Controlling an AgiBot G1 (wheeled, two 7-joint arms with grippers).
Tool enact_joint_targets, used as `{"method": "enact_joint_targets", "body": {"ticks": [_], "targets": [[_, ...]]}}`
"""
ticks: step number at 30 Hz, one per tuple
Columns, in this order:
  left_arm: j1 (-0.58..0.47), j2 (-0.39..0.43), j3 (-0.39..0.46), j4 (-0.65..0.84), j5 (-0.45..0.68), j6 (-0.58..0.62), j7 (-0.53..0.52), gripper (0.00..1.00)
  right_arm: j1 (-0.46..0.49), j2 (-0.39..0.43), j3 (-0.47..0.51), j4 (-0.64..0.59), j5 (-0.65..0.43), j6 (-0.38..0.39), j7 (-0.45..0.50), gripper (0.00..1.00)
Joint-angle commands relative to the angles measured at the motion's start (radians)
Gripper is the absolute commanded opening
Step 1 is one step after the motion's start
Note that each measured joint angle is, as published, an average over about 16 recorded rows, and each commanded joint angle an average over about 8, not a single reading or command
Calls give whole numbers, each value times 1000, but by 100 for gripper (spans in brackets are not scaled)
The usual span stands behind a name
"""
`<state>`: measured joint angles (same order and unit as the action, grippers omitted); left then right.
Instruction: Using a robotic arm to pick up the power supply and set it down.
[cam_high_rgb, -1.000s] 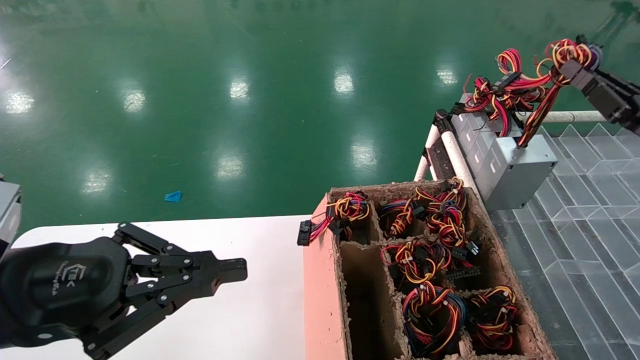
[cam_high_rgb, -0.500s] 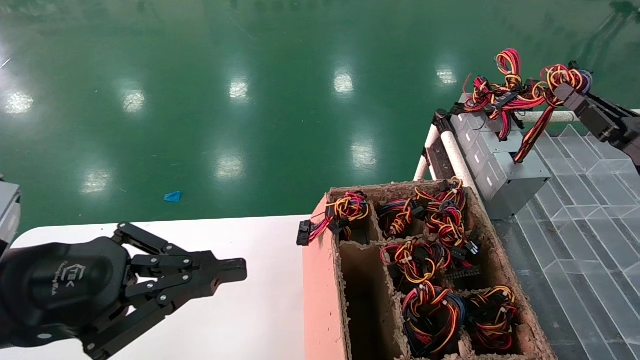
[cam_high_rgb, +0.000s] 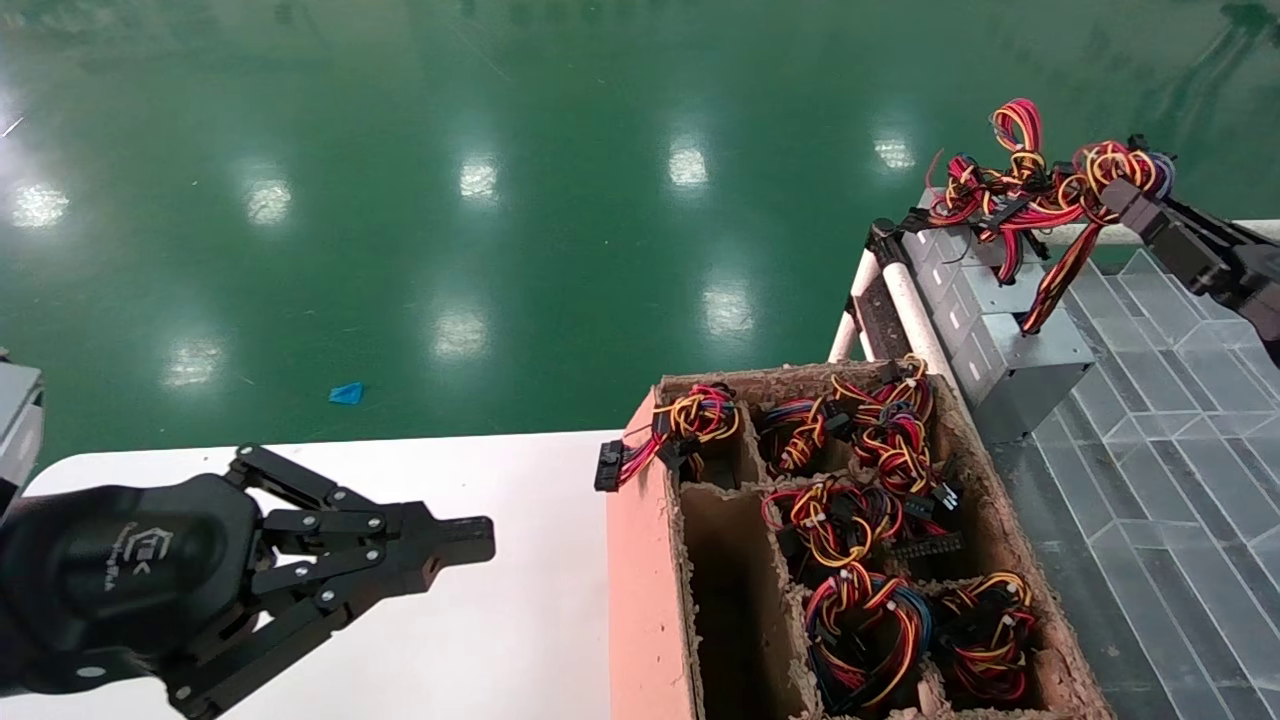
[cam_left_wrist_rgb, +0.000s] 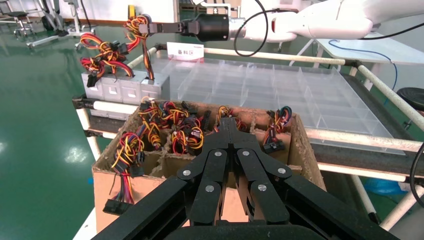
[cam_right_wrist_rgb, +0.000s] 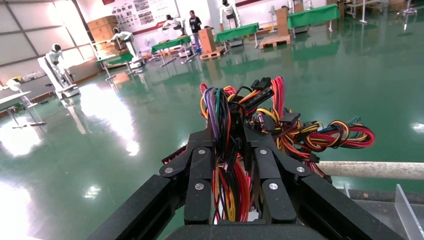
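- My right gripper (cam_high_rgb: 1125, 195) is clamped on the red-yellow wire bundle (cam_high_rgb: 1030, 190) of the grey sheet-metal power supply (cam_high_rgb: 1020, 365), which rests beside the brown cardboard divider box (cam_high_rgb: 640, 560).
- My left gripper (cam_high_rgb: 470, 540) hangs closed above the white table (cam_high_rgb: 500, 640).

power supply (cam_high_rgb: 1030, 375): grey sheet metal | crate (cam_high_rgb: 640, 580): rough fibreboard | floor (cam_high_rgb: 400, 150): glossy

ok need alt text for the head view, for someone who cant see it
The right gripper holds a power supply by its wire bundle, the grey box resting beside a clear tray. The left gripper sits shut over a white table, beside a cardboard crate of wire bundles.
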<state>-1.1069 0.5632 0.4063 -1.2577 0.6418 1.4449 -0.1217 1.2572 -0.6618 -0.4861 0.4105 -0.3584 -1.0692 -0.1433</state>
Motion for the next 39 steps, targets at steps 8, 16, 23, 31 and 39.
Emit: {"method": "enact_joint_targets", "body": {"ticks": [8, 16, 23, 31, 39], "targets": [[0, 0, 0, 0, 0, 0, 0, 0, 49, -5, -19, -23, -39, -42, -36, 100], [0, 0, 0, 0, 0, 0, 0, 0, 99, 7, -53, -5, -120, -52, -133, 100], [0, 0, 0, 0, 0, 0, 0, 0, 87, 19, -57, 43, -151, -41, -220, 100], [0, 0, 0, 0, 0, 0, 0, 0, 64, 21, -31, 125, -177, -78, -166, 100], [0, 0, 0, 0, 0, 0, 0, 26, 27, 25, 4, 237, -206, -130, -92, 100]]}}
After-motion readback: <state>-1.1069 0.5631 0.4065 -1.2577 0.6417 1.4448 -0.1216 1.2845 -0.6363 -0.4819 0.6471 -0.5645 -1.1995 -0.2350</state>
